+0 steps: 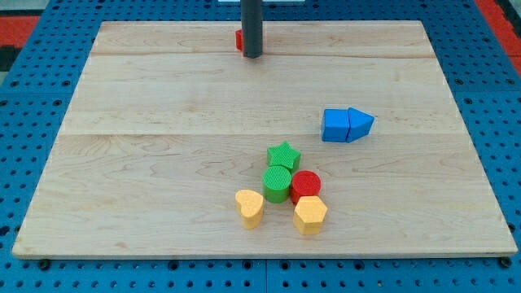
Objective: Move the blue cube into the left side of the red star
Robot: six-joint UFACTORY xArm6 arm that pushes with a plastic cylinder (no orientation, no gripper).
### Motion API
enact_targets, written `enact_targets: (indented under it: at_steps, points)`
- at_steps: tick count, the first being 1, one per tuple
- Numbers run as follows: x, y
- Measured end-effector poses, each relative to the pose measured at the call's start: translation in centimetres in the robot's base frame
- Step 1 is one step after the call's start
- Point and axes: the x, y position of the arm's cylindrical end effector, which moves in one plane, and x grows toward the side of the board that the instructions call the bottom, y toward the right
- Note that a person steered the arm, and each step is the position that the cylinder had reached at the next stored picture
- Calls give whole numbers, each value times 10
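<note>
Rod hiding most of red block (pixel 239 40), my tip (pixel 252 55) beside it, no pincer visible.

Rod: straight, cylindrical, dark grey, plain and unmarked.
Surface: smooth, matte, with a faint lighter sheen along one side.
My tip (pixel 252 55): blunt, flat-ended, same width as the shaft.

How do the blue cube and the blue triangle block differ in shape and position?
The blue cube shows square faces; the blue triangle block narrows to a point aimed at the view's right. The cube lies on the view's left of the pair, the triangle on its right. Both are blue, touch each other, and lie far from my tip.
</note>
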Motion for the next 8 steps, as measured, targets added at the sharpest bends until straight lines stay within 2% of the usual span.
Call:
enact_targets:
  at_steps: [2, 3, 4, 5, 6, 7, 8]
  points:
    - [-3, 1]
    - [20, 38]
    - [71, 136]
    - [143, 218]
    - [179, 238]
    - [161, 173]
    - [172, 142]
